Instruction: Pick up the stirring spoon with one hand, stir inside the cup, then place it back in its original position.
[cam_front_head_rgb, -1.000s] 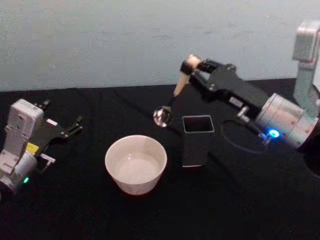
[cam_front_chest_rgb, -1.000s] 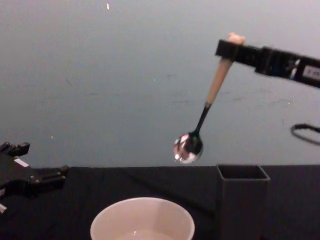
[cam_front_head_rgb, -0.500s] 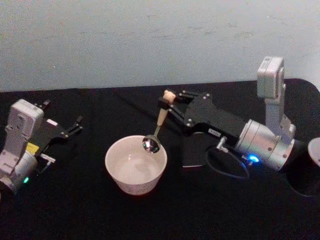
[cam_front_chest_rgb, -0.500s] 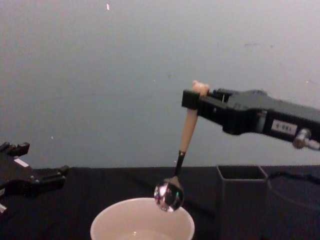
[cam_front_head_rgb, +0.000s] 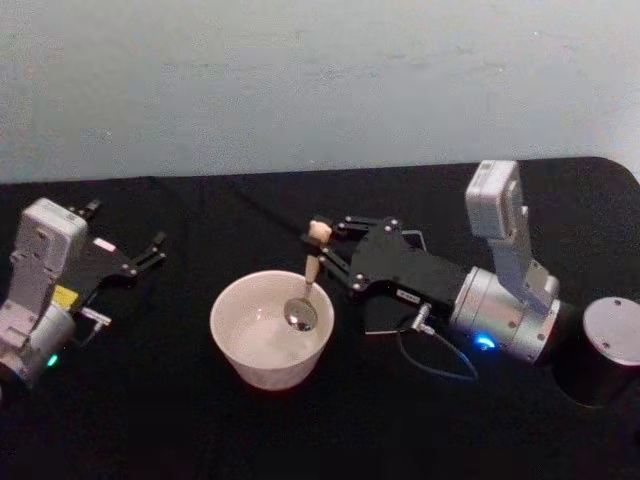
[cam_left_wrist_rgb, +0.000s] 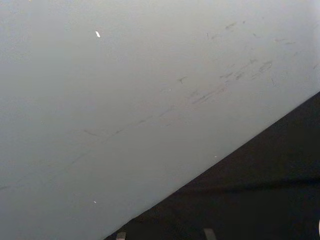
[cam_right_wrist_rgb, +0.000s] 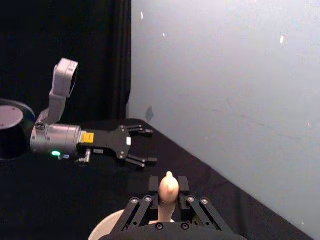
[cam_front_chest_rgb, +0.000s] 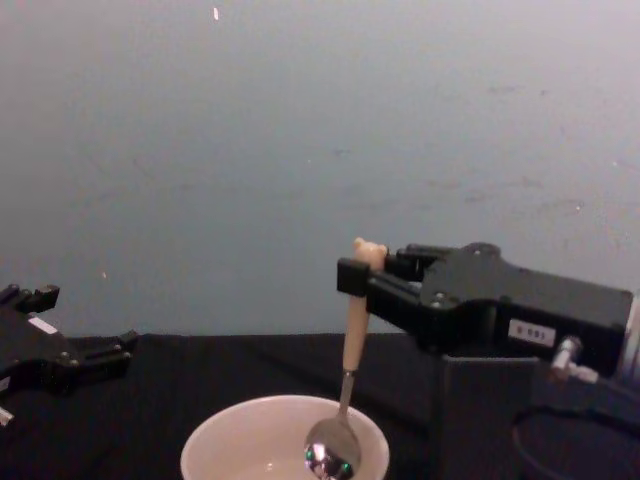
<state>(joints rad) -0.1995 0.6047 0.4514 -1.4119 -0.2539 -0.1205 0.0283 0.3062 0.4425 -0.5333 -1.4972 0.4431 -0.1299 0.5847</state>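
The stirring spoon (cam_front_head_rgb: 310, 268) hangs nearly upright, its metal bowl down inside the cream cup (cam_front_head_rgb: 232, 305) and its bear-topped handle (cam_front_chest_rgb: 355, 310) above the rim. My right gripper (cam_front_head_rgb: 322, 244) reaches in from the right and is shut on the top of the handle; the right wrist view shows its fingers (cam_right_wrist_rgb: 187, 200) on either side of the bear head. The dark square holder (cam_front_chest_rgb: 480, 410) stands right of the cup (cam_front_chest_rgb: 215, 435), mostly hidden by the right gripper (cam_front_chest_rgb: 350, 278). My left gripper (cam_front_head_rgb: 125, 230) rests open on the table at the far left.
A black cloth covers the table (cam_front_head_rgb: 150, 420), with a pale wall close behind. A grey round-topped cylinder (cam_front_head_rgb: 612, 330) at the right edge is a joint of the right arm. A thin cable (cam_front_head_rgb: 432, 358) loops under the right wrist.
My right gripper has carried the spoon down and leftward from above the holder, lowering its bowl into the cup. The left arm has not moved.
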